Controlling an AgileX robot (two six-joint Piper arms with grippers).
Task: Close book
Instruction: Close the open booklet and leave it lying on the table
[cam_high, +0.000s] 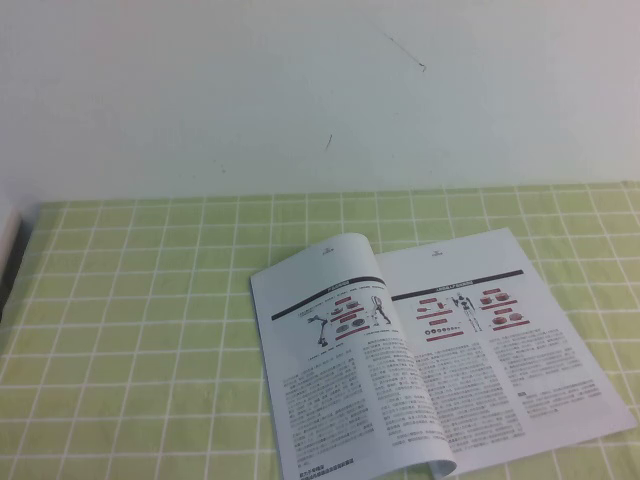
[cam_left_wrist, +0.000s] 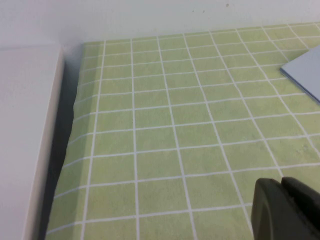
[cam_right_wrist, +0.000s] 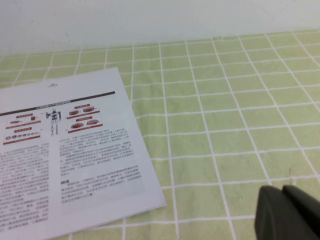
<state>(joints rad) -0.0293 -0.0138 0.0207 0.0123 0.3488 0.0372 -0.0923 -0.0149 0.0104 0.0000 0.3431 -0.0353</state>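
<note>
Lying open and face up, the book (cam_high: 432, 352) sits on the worktop (cam_high: 140, 330) right of centre and toward the near edge; its near corner runs out of the high view. The spine's long axis runs from the far side to the near side, skewed so that the near end leans to the robot's right. The page headings point away, toward the wall (cam_high: 300, 90).

The left page bows up in a curve beside the spine, while the right page lies flat on the cloth. The pages are thin white paper with dense black print, dark header bars and small red and black figures.

A matt green cloth with a white grid covers the worktop. Wide bare cloth lies to the book's left, a band of it reaches back to the wall, and a narrower strip is on the right. A white slab (cam_left_wrist: 25, 140) borders the cloth's left edge.

The left pincer (cam_left_wrist: 286, 210) hovers over bare cloth near that left edge, and its state cannot be told. The right pincer (cam_right_wrist: 289, 212) hovers over cloth just right of the book, and its state cannot be told either.
</note>
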